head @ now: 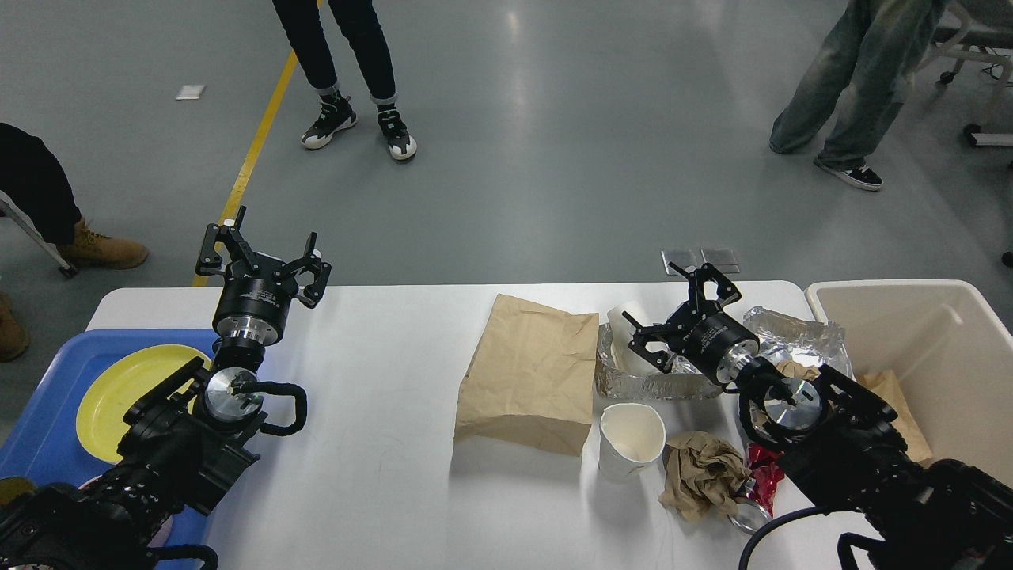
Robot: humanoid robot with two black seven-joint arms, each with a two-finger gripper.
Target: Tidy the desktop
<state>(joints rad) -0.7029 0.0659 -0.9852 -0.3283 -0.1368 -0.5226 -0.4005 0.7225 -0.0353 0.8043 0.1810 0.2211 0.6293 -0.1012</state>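
The white desktop (pixel 380 380) carries litter on its right half: a flat brown paper bag (pixel 530 372), a crumpled foil tray (pixel 657 384) with a white cup (pixel 625 321) in it, a second white paper cup (pixel 631 439), a crumpled brown paper wad (pixel 700 471) and a red can (pixel 752 495). My left gripper (pixel 263 253) hovers open and empty over the far left edge. Just as empty, my right gripper (pixel 681 313) stands open above the foil tray, beside the cup.
A blue tray (pixel 47 412) with a yellow plate (pixel 119 392) sits at the left edge. A beige bin (pixel 926 356) holding brown paper stands at the right end. People stand on the floor beyond the table.
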